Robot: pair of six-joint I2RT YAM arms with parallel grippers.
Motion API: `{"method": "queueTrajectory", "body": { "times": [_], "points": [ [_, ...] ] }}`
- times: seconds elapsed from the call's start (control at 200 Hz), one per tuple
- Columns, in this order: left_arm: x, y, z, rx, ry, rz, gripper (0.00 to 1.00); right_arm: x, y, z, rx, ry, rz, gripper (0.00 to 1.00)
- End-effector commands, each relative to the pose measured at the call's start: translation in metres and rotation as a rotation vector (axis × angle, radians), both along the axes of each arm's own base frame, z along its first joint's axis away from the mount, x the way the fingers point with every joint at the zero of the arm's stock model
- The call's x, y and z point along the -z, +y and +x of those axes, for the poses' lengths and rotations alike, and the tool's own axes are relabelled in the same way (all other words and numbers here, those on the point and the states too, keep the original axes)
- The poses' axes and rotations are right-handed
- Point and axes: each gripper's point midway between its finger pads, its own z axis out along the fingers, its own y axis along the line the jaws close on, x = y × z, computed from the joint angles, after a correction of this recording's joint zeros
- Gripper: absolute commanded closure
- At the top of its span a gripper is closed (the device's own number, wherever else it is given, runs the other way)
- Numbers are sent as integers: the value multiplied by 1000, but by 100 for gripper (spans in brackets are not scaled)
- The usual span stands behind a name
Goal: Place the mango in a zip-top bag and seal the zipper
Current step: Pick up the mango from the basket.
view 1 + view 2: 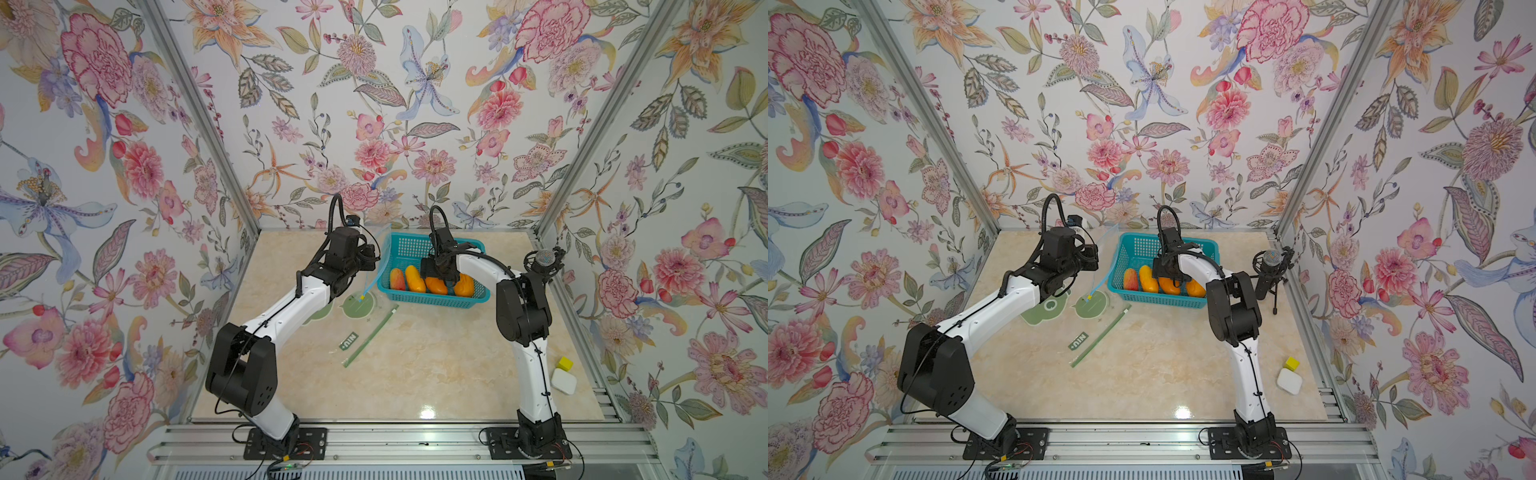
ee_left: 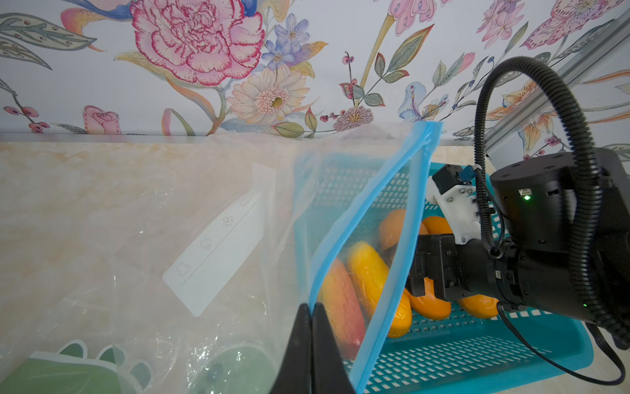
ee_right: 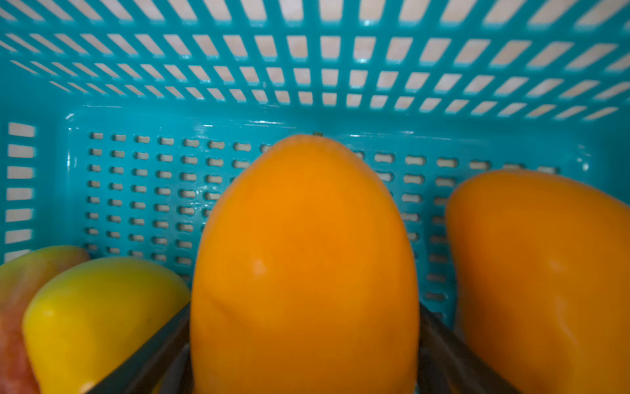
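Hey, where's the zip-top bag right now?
In both top views the zip-top bag hangs from the shut left gripper, held up just left of the teal basket, with its blue zipper edge next to the basket's left wall.

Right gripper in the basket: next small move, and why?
Probably close the right gripper on the orange mango: its open jaws flank it in the basket, and the left gripper, shut, holds the zip-top bag with its mouth open nearby.
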Motion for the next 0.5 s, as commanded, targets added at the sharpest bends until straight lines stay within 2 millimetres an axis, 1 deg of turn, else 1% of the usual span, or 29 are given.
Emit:
{"method": "queueTrajectory", "body": {
  "times": [0.0,0.07,0.125,0.195,0.26,0.315,0.375,0.495],
  "points": [
    [-13,8,2,-35,-27,-37,100,18,-7,-5,-7,57,-29,17],
    [-13,8,2,-34,-26,-40,100,13,-5,-5,-17,52,-17,29],
    [-14,8,1,-35,-28,-39,100,5,-4,-3,-25,38,-9,36],
    [-16,9,1,-35,-32,-40,100,-11,-3,0,-36,8,4,42],
    [-17,9,0,-35,-35,-42,100,-31,-2,1,-44,-24,26,48],
    [-19,9,0,-35,-38,-45,100,-46,-1,1,-49,-44,54,51],
    [-19,9,0,-34,-40,-46,100,-64,1,-1,-57,-72,79,51],
    [-23,8,-1,-30,-48,-54,100,-103,8,-13,-84,-129,160,52]
  ]
}}
